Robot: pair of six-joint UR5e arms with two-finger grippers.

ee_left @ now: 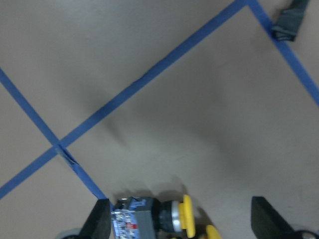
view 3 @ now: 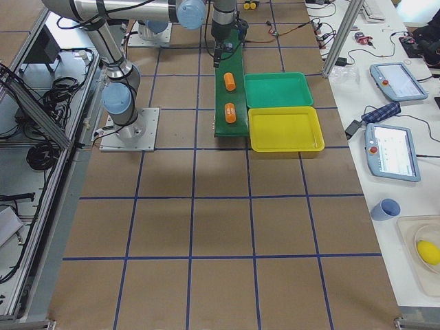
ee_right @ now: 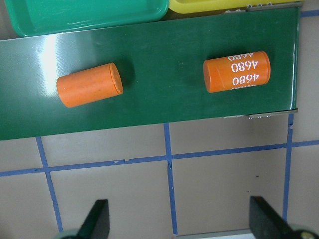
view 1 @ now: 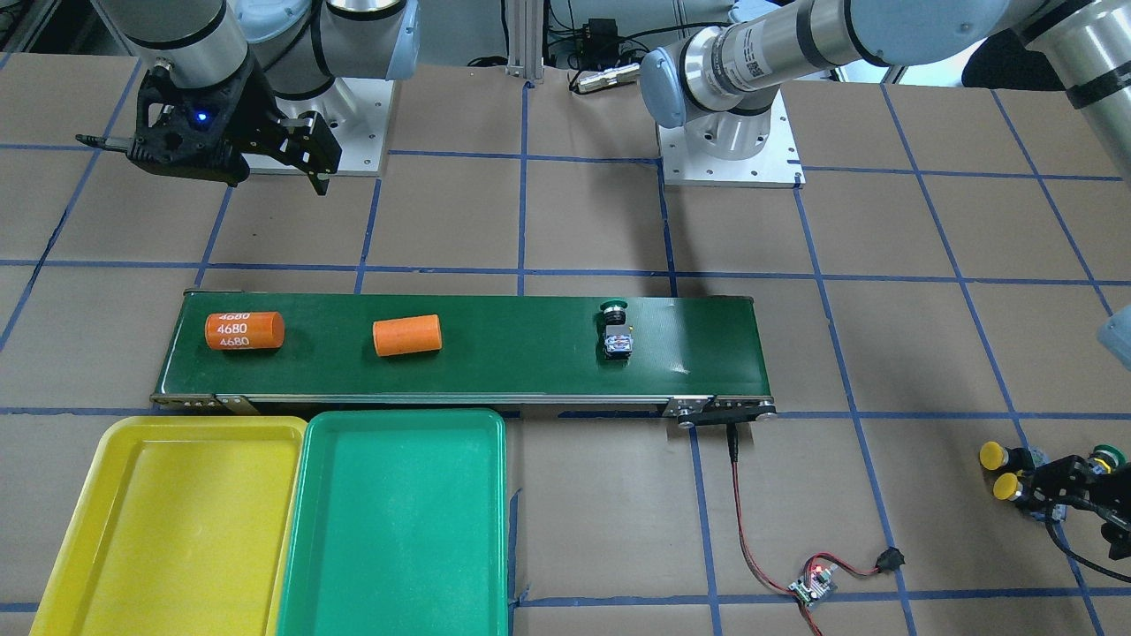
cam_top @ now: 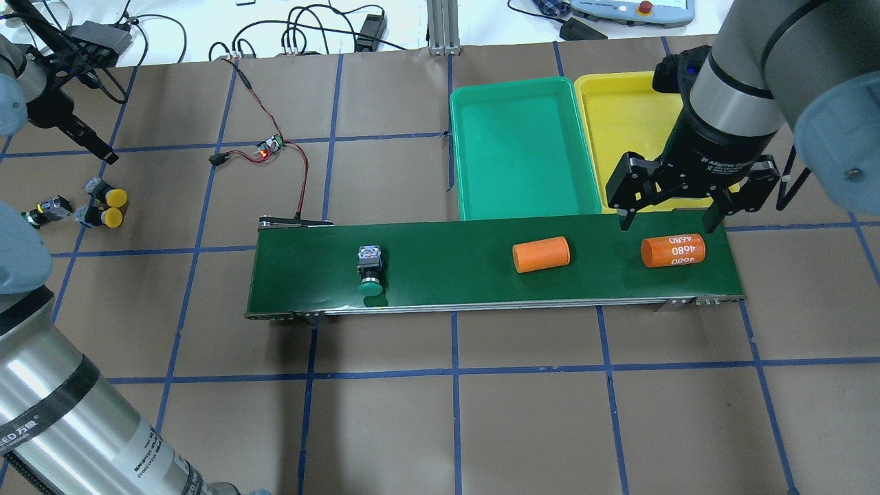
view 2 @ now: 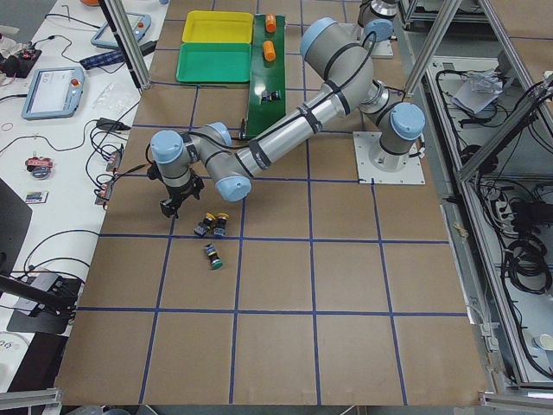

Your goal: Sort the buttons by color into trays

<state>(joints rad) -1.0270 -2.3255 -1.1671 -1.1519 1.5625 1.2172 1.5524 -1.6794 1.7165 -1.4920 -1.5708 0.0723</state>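
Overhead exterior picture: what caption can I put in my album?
Green button and two orange cylinders lie on the conveyor belt beside two trays.

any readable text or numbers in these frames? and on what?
"4680", repeated in white on one orange cylinder on the conveyor belt.
"Adaptive", partial, on the right claw body; rest blurred.
"LED", cut off at frame edge, on the left arm.
Sticker on that arm: too small to read.
Second orange cylinder: none visible.

One button (cam_top: 370, 271) and two cylinders (cam_top: 541, 254) lie on the belt (cam_top: 447, 268), trays (cam_top: 515, 151) alongside.
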